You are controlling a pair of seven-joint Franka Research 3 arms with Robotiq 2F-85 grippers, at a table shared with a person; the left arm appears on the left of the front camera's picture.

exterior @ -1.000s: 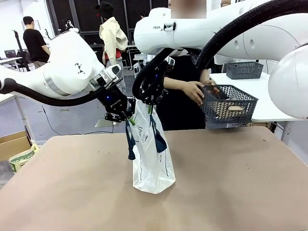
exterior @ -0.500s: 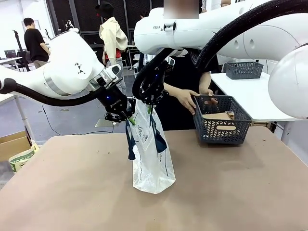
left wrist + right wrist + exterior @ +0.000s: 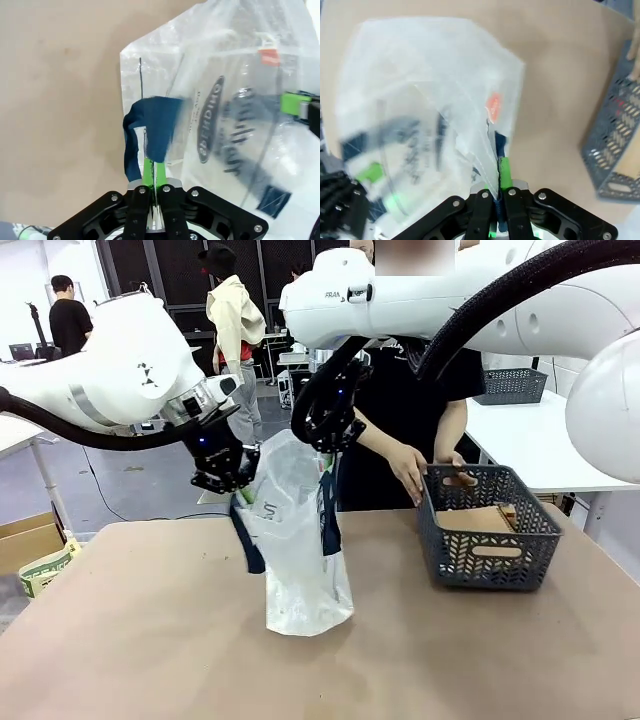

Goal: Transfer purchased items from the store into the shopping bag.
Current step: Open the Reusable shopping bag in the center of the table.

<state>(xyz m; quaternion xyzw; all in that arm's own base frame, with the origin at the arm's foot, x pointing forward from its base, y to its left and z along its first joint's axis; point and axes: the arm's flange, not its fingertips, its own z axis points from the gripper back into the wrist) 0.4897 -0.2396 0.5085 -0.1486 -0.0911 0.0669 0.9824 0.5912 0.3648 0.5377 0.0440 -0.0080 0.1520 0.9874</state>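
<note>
Brown tabletop (image 3: 120,640) carries the shopping bag (image 3: 300,575), mouth held apart by the left gripper (image 3: 243,493) and right gripper (image 3: 326,453), both pinched tight on its rim. Thin plastic could slip free, collapsing the opening before the basket (image 3: 488,545) is emptied.

built of glossy white rounded shells (image 3: 110,350) with grey joint bands, trailed by black ribbed cable sleeving (image 3: 80,440), tipped with black screw-studded grippers (image 3: 152,169) bearing slim bright green pads (image 3: 148,175).
</note>
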